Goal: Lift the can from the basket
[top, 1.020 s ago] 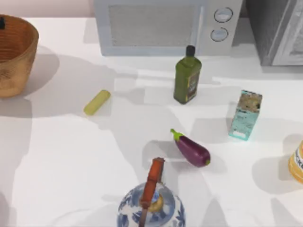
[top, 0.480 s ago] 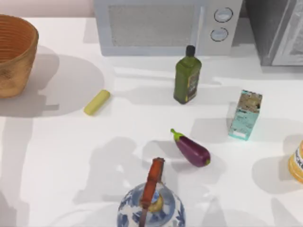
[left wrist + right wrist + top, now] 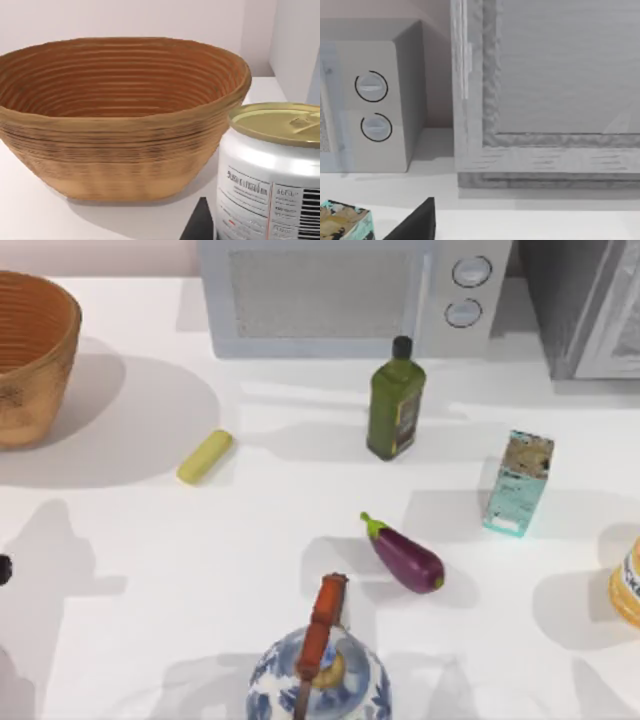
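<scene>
The can [image 3: 270, 170], a short tin with a pale gold top and a white label bearing a barcode, fills the near side of the left wrist view. It is outside the basket [image 3: 120, 120], with a dark finger [image 3: 200, 227] against its side. My left gripper [image 3: 3, 568] shows as a dark tip at the top view's left edge, well in front of the basket [image 3: 30, 350], and is shut on the can. The wicker basket's inside looks bare. One dark finger [image 3: 417, 222] of my right gripper shows in the right wrist view, facing the back right corner.
A microwave [image 3: 340, 295] and a grey cabinet [image 3: 590, 305] line the back. On the table are an oil bottle [image 3: 395, 405], a yellow-green cylinder [image 3: 205, 457], an eggplant [image 3: 405, 555], a teal box [image 3: 518, 483], a blue-white teapot [image 3: 318, 675] and an orange jar [image 3: 628, 585].
A second ago a dark part of the left arm was at the basket's far left rim. It has since come toward the table's front along the left edge.
</scene>
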Controlling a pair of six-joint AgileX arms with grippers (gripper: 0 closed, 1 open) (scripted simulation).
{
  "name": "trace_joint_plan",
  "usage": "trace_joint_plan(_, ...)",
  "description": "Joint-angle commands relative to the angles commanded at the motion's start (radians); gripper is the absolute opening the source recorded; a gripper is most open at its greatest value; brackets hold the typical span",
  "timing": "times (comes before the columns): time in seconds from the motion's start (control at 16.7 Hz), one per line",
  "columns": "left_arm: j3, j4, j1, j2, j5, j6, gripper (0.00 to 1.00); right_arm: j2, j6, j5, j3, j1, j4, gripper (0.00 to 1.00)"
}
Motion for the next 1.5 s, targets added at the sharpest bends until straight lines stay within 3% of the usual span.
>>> trace_joint_plan(0.3, -0.234, 0.161, -0.024, -0.246, -0.010, -0.023, 0.00, 0.000, 0.000, 0.000, 0.000, 0.000, 0.000, 1.00)
trace_joint_plan(0.9, -0.258, 0.196, -0.025, -0.228, 0.005, -0.018, 0.00, 0.000, 0.000, 0.000, 0.000, 0.000, 0.000, 1.00)
trace_joint_plan(1.5, -0.160, 0.453, -0.051, 0.264, 0.261, 0.034, 0.00, 0.000, 0.000, 0.000, 0.000, 0.000, 0.000, 1.00)
